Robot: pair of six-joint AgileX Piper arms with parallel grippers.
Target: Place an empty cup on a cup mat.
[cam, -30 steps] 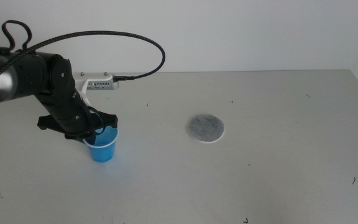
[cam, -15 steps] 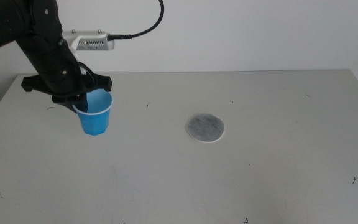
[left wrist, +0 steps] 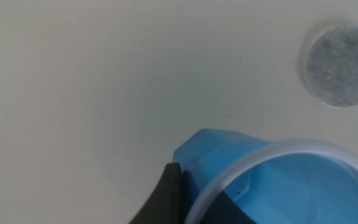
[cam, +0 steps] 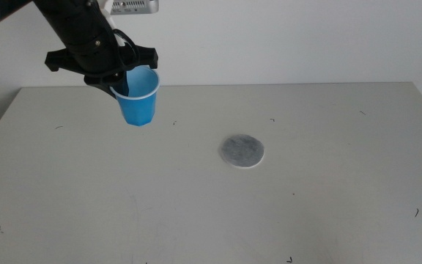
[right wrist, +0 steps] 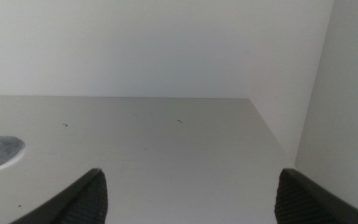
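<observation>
Cup carried aloft, well short of the mat.
Left gripper [cam: 123, 77] pinches 1 wall of the cup [cam: 139, 99] at its rim, high above the table [cam: 328, 205]; this thin grip may slip or tilt before the cup mat [cam: 242, 151]. Right gripper [right wrist: 191, 194] waits, jaws wide.

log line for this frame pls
phase: carry | left gripper: shut on cup rim, cup held above table | cup mat: bare, on table | right gripper: open, waiting, off middle view
</observation>
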